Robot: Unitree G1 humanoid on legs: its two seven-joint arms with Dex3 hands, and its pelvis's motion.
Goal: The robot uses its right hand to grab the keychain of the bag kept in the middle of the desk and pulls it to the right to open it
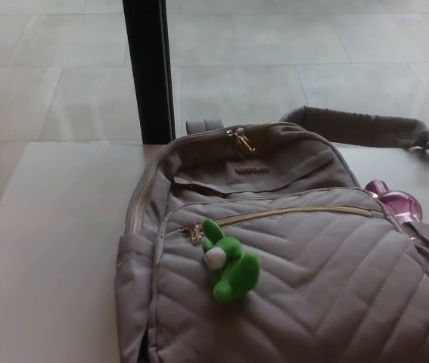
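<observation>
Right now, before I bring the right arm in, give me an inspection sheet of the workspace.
Surface: pale beige desk top, bare to the left of the bag.
Job's things: grey quilted fabric backpack lying flat; green plush keychain at the left end of the gold front-pocket zipper, which looks closed.
Clutter: pink translucent plastic object beside the bag's right edge, partly hidden.
Robot hands: nothing seen.
Cables: nothing seen.
Surroundings: grey tiled floor, black vertical post behind the desk.

keychain (229, 265) on bag (327, 287), bag on desk (48, 257)
</observation>
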